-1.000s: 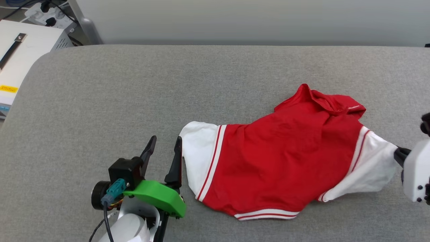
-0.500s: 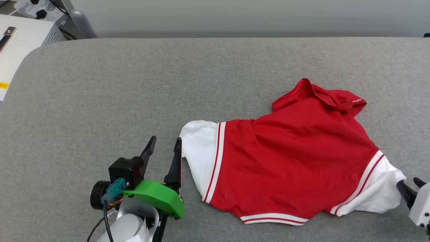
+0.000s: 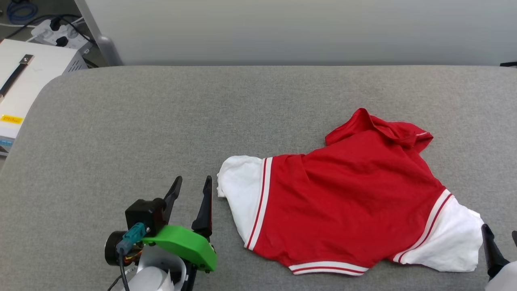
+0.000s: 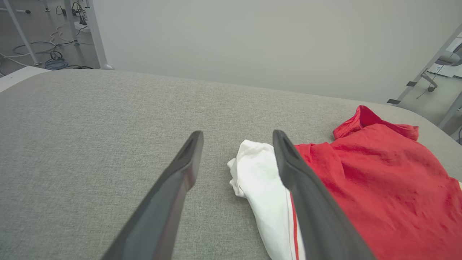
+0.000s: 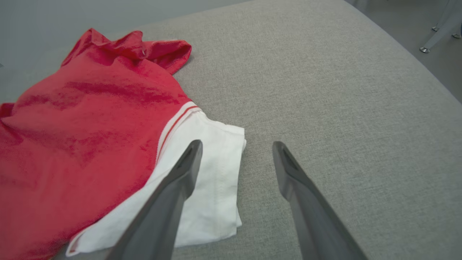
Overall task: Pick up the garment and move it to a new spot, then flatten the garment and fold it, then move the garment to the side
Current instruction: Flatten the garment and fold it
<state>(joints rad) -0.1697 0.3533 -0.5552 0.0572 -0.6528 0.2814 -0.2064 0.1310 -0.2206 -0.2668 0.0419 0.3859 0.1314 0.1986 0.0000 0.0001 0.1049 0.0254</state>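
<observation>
Bright, even light, soft shadows, sharp focus, wide-angle wrist views.

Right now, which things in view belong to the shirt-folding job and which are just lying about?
For the job: the red shirt, lying crumpled on the grey table; the left pincer and right pincer, each open by a white sleeve.
Lying about: the white box, the power strip and the blue cable coil, all beyond the table's far left corner.
</observation>
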